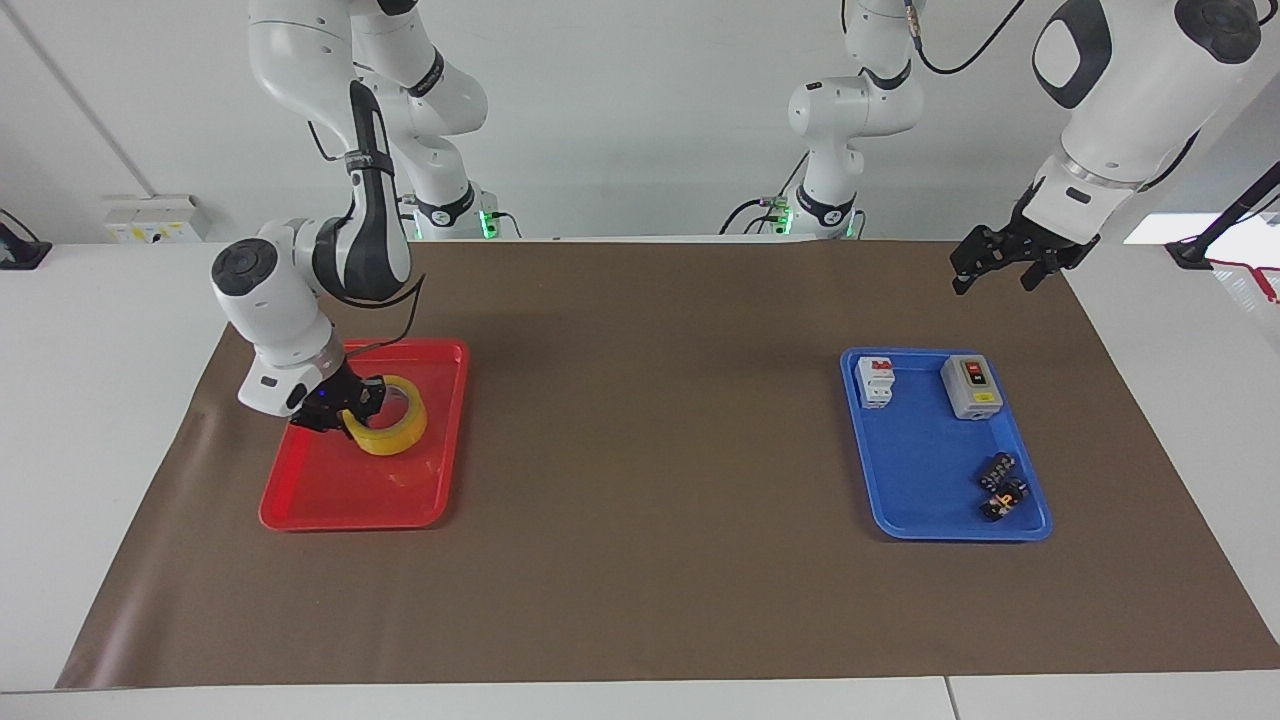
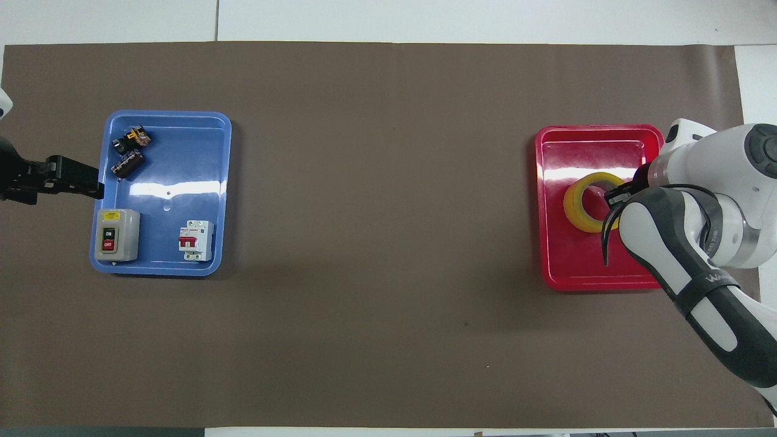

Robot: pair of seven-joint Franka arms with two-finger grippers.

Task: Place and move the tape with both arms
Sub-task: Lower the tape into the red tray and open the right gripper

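A brown mat [image 1: 650,450] covers most of a white table [image 1: 80,420], with a plain white wall at the robots' end. Two smaller white arms [image 1: 850,110] stand at that edge, green lights at their bases.

A red tray [image 1: 340,500] lies on the mat toward the right arm's end, a blue tray [image 1: 920,470] toward the left arm's end. The blue tray holds a grey switch box [image 1: 972,386] and a white breaker [image 1: 876,382] in its part nearer the robots, and small dark parts [image 1: 1002,485] in its farther part.

The tape [image 1: 392,428] is in the red tray, about midway along it and across it. The right gripper [image 1: 345,405] is low over the tray, right at the tape, on the side of the roll toward the table's end. Its fingers are clenched on the roll's wall, one tip reaching into the hole, as the overhead view [image 2: 614,197] shows. Whether the roll's underside touches the tray floor cannot be told.

The roll [image 2: 587,203] is tilted: its hole faces upward and partly away from the gripper, so the ring's axis leans off vertical. Its pale core shows inside the yellow wall.

The left gripper [image 1: 1003,262] waits in the air over the mat's edge, beside the blue tray; its fingers are spread apart, holding nothing.
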